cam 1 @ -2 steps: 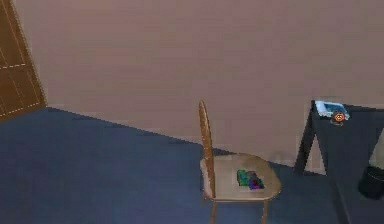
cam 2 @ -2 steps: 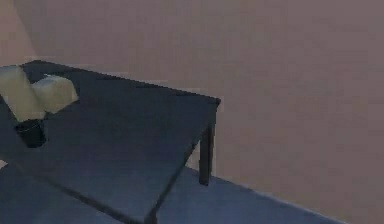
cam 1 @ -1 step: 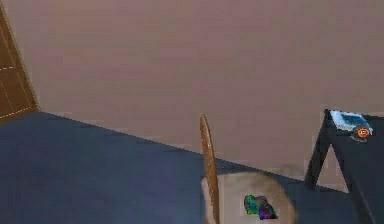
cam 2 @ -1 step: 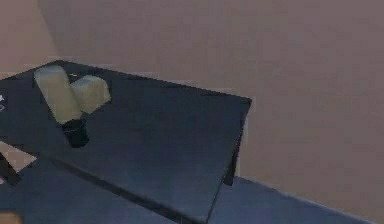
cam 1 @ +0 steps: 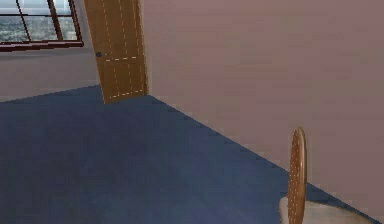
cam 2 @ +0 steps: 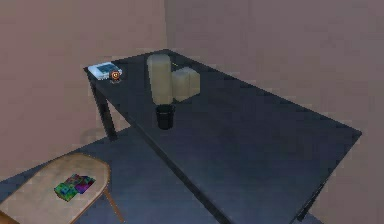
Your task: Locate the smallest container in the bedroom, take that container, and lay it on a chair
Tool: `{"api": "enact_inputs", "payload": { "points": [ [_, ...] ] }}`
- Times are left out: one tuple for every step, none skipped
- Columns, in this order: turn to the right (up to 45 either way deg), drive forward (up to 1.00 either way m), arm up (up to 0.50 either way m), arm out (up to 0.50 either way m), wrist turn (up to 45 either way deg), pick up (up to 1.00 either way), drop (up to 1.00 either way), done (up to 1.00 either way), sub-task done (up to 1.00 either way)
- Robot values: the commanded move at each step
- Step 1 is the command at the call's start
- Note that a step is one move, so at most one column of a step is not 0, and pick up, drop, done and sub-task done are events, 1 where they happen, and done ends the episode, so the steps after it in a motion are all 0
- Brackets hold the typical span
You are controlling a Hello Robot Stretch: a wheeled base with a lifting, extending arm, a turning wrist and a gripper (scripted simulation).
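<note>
A dark table [cam 2: 250,130] stands against the pinkish walls in the arm side view. On it are a tall cream cylinder [cam 2: 160,75], a pale cream block [cam 2: 185,82] beside it, and a small dark cup-like container [cam 2: 165,118] just in front of the cylinder. At the table's far corner lie a small white and blue flat thing [cam 2: 101,70] and a tiny orange round thing [cam 2: 116,74]. A round wooden chair seat [cam 2: 60,180] sits at the lower left of this view, with a small green and pink thing [cam 2: 75,187] on it.
In the forward view, blue carpet [cam 1: 120,150] runs to a wooden door [cam 1: 118,50] and a window [cam 1: 35,22] at the upper left. A thin wooden chair back [cam 1: 296,175] rises at the lower right above a pale seat [cam 1: 310,212].
</note>
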Motion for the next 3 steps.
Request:
{"api": "enact_inputs", "payload": {
  "points": [
    [0.0,0.0,0.5,0.0,0.0,0.0,0.0,0.0,0.0],
    [0.0,0.0,0.38,0.0,0.0,0.0,0.0,0.0,0.0],
    [0.0,0.0,0.0,0.5,0.0,0.0,0.0,0.0,0.0]
  ]
}}
